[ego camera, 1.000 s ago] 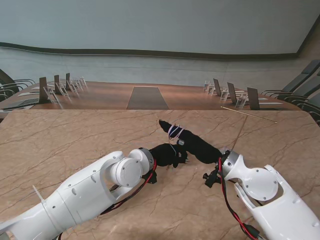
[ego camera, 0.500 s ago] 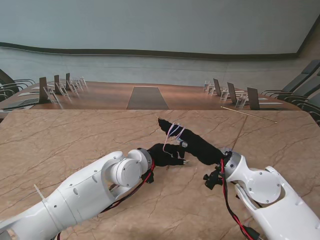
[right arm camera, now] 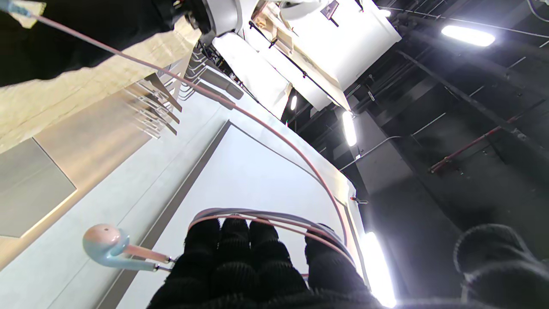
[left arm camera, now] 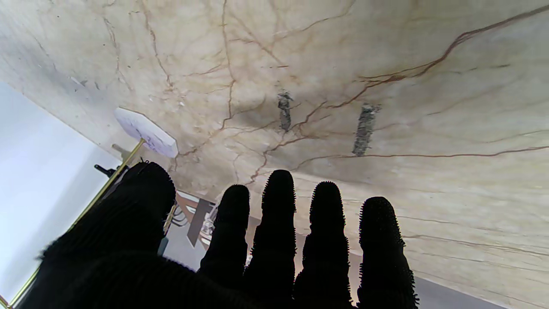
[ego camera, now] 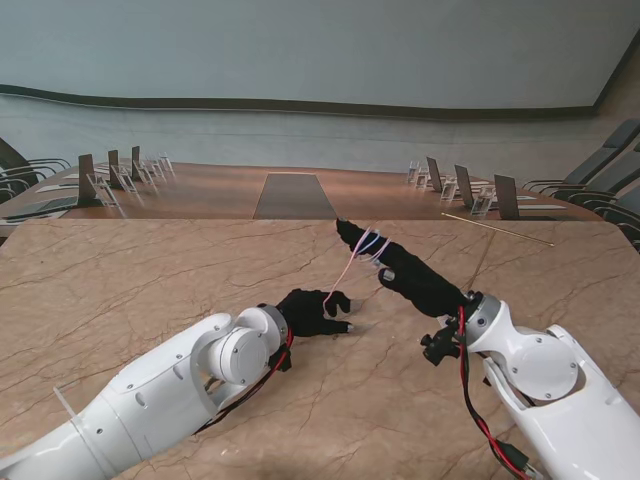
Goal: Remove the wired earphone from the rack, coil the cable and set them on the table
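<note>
My right hand [ego camera: 405,272] in its black glove is raised over the table's middle with the fingers held out straight. The pale pink earphone cable [ego camera: 370,243] is wound in loops around those fingers [right arm camera: 240,244]. One light blue earbud [right arm camera: 105,248] dangles from the loops. A single strand of cable [ego camera: 346,272] runs from the loops to my left hand [ego camera: 312,312], which lies low on the marble nearer to me. The cable's plug end [right arm camera: 19,6] sits at that glove. In the left wrist view the fingers [left arm camera: 279,231] are spread and the hold itself is hidden.
The marble table [ego camera: 150,280] stretches wide on both sides. A thin gold rod on a white base [left arm camera: 146,133], seemingly the rack, shows at the table's far right [ego camera: 497,229]. Beyond the far edge are another long table [ego camera: 295,195] and rows of chairs.
My right hand has risen and moved right and farther away. My left hand has drawn back toward me and to the left, so the strand between them is stretched out longer.
</note>
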`<state>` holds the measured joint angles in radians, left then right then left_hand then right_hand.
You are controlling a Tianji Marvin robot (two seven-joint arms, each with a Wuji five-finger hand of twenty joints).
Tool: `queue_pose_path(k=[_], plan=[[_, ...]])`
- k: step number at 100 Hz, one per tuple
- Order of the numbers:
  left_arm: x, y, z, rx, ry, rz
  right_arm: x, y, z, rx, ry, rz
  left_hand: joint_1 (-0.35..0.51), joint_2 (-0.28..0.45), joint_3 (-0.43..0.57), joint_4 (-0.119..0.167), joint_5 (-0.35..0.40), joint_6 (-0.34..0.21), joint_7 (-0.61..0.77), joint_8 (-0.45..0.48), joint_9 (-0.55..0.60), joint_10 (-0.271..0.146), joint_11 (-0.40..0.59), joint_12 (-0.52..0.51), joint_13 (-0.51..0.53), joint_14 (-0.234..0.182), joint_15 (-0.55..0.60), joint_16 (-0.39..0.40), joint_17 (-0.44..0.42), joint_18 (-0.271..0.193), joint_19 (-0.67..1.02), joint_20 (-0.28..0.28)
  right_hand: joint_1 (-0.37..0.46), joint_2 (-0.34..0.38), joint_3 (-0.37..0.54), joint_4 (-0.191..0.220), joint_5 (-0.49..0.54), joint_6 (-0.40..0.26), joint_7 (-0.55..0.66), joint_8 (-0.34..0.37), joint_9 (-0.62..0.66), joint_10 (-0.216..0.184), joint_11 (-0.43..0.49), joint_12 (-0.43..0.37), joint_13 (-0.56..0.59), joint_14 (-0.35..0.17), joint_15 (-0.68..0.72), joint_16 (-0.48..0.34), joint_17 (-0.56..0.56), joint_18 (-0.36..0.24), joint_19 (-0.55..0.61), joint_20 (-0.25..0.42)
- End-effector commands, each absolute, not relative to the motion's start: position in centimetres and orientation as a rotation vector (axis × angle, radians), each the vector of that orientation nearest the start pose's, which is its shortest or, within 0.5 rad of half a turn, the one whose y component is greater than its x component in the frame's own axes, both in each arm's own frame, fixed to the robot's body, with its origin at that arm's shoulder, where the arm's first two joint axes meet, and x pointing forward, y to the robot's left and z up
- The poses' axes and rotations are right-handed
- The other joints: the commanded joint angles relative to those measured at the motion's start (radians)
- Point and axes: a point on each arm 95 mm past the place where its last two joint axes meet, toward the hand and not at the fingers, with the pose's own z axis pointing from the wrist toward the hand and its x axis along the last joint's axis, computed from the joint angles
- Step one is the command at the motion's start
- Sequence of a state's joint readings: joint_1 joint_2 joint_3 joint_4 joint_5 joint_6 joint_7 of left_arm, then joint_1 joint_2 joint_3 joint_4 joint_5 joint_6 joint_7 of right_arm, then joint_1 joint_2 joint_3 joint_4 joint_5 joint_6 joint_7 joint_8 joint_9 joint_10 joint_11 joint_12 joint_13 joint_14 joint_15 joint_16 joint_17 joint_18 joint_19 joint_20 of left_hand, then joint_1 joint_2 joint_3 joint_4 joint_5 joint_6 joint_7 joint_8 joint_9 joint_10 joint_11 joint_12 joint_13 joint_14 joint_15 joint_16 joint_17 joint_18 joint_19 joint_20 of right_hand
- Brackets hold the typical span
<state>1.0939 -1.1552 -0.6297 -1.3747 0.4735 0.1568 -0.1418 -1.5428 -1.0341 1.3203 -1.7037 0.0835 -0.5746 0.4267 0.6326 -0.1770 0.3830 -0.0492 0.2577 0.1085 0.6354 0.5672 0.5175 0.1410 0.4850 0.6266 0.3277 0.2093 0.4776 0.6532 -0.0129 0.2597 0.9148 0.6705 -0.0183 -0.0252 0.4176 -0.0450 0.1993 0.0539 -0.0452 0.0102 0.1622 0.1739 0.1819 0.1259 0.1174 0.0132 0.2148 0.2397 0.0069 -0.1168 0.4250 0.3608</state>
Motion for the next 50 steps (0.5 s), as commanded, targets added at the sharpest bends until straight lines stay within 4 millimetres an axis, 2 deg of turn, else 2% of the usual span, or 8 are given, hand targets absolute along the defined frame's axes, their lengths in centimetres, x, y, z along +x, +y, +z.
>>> queue_pose_path(k=[1,28,50], plan=[[43.8,-14.0,-34.3,-1.543,1.843,-1.567,38.3,0.8,-22.9,1.372,1.443,2.686,-0.027,-0.047,0.019,-0.007,-0.035,-0.013,-0.034,-0.004,-0.032,-0.012,-0.015,-0.010,-0.024,-0.030,-0.009,-0.001,-0.020,-0.023,-0.017,-0.003,0.008,-0.007,0.007,-0.024,-0.030,-0.097,0.012,0.009,-0.001,0.019,-0.015,0.001,-0.008,0.031,-0.020,-0.009,0.005,0.043,0.045,-0.015],[43.5,-12.7,-34.8,-1.529,1.811,-1.539,38.5,-0.2,-22.9,1.360,1.400,2.678,-0.031,-0.065,0.053,-0.011,-0.047,-0.014,-0.049,-0.014,-0.038,-0.014,-0.012,-0.011,-0.027,-0.033,-0.015,0.000,-0.025,-0.028,-0.033,0.001,0.010,-0.008,0.006,-0.023,-0.032,-0.097,0.016,0.029,-0.001,0.018,-0.014,0.002,-0.006,0.030,-0.018,-0.010,0.005,0.043,0.050,-0.026],[43.2,-11.3,-34.8,-1.517,1.765,-1.529,38.4,-0.6,-23.4,1.369,1.381,2.661,-0.034,-0.048,0.063,-0.016,-0.040,-0.013,-0.040,-0.014,-0.037,-0.010,-0.009,-0.012,-0.028,-0.031,-0.013,0.003,-0.026,-0.029,-0.037,0.005,0.010,-0.007,0.004,-0.023,-0.033,-0.098,0.021,0.051,0.000,0.018,-0.012,0.003,-0.006,0.030,-0.015,-0.009,0.004,0.044,0.056,-0.033]])
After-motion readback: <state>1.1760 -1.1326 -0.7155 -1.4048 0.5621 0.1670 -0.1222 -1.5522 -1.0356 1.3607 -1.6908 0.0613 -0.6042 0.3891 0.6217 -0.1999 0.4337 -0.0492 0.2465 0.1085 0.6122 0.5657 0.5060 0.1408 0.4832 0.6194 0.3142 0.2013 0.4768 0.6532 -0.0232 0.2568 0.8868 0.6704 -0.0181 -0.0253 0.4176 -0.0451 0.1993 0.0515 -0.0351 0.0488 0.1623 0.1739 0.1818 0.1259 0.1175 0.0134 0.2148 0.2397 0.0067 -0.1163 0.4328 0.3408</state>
